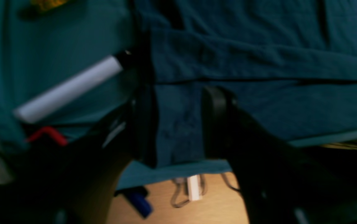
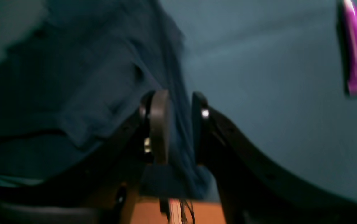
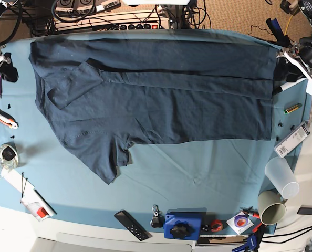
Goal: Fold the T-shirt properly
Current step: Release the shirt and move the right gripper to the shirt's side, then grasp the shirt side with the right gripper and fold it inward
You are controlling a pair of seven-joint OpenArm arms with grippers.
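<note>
Nothing between right gripper (image 2: pixel 180 124) pads

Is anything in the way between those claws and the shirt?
Nothing visible. The left gripper has open jaws hovering above the T-shirt at its edge, and the right gripper has nothing between its fingers.

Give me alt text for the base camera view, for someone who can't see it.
A large dark navy cotton T-shirt lies spread on a teal-blue table cloth, its far long edge folded over toward the middle. Two pale plastic cups, a black remote control and small tools sit along the table's edges.
</note>
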